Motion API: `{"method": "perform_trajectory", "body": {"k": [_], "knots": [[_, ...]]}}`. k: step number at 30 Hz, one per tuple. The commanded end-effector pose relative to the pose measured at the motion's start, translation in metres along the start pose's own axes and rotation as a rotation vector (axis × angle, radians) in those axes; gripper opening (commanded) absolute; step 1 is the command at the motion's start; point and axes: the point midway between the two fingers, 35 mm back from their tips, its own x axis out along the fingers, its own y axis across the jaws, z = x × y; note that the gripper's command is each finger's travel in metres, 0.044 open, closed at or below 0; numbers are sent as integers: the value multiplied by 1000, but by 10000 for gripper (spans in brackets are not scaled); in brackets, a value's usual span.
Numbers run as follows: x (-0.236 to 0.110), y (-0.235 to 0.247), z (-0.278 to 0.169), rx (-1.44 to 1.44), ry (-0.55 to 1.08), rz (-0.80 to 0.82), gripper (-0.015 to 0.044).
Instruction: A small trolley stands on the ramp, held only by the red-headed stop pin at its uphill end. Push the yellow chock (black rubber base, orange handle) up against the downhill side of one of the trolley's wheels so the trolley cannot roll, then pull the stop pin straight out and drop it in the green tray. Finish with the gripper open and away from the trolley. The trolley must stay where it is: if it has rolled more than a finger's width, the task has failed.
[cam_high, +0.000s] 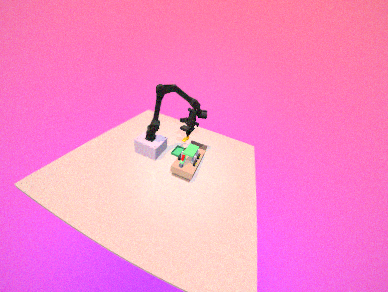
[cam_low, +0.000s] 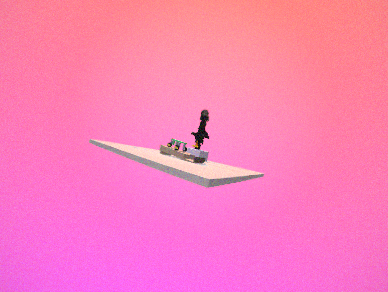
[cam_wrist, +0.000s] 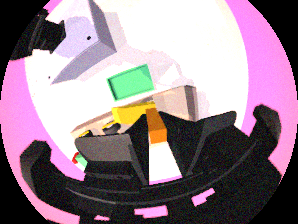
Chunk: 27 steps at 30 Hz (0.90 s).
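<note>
My gripper (cam_high: 186, 131) (cam_low: 198, 142) (cam_wrist: 152, 116) is shut on the orange handle (cam_wrist: 156, 124) of the yellow chock (cam_high: 186, 138) (cam_wrist: 125, 113) and holds it in the air, just above the far end of the ramp. The trolley (cam_high: 190, 149) with its green top stands on the tan ramp (cam_high: 182, 171) (cam_low: 172, 150). The red-headed stop pin (cam_high: 182, 158) stands at the trolley's near end. The green tray (cam_high: 175, 151) (cam_wrist: 131, 84) lies beside the ramp, toward the arm's base. The chock's black base is hidden by the fingers in the wrist view.
The arm's grey base block (cam_high: 150, 146) (cam_wrist: 87, 36) stands left of the tray. The beige table top (cam_high: 125, 210) (cam_low: 215, 175) stretches wide around the ramp, with its edges far from the work area.
</note>
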Motion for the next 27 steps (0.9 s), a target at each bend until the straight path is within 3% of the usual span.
{"method": "perform_trajectory", "body": {"k": [1, 27], "knots": [[0, 0, -1, -154, 7, 13, 0], [10, -7, -27, -205, 10, 16, 0]]}}
